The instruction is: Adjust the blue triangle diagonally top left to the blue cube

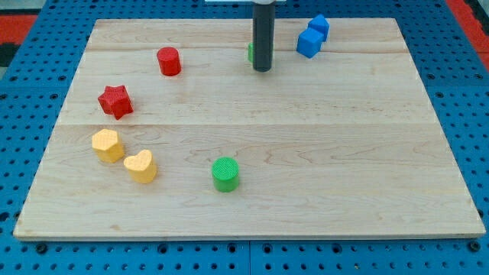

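Two blue blocks touch near the view's top right: the nearer, larger one [309, 43] looks like the blue cube, and the smaller one [319, 27] sits just above and to its right; I cannot make out its shape for sure. My tip [262, 69] rests on the board to the left of them, a short gap away from the nearer blue block. The rod hides most of a green block [250, 52] right behind it.
A red cylinder [169, 61] lies at upper left, a red star [115, 101] at left, a yellow block [108, 145] and a yellow heart [141, 166] at lower left, a green cylinder [225, 174] at bottom centre. The wooden board [344, 153] lies on a blue pegboard.
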`<state>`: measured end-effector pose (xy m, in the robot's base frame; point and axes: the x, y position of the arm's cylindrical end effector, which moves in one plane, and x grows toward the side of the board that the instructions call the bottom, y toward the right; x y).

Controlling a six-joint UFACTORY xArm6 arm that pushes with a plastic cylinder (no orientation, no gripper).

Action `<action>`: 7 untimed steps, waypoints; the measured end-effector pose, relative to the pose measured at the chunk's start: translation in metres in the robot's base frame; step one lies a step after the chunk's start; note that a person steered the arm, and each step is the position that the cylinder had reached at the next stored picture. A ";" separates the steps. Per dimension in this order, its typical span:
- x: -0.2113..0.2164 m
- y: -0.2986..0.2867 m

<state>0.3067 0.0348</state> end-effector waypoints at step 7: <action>-0.115 0.127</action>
<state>0.1918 0.1619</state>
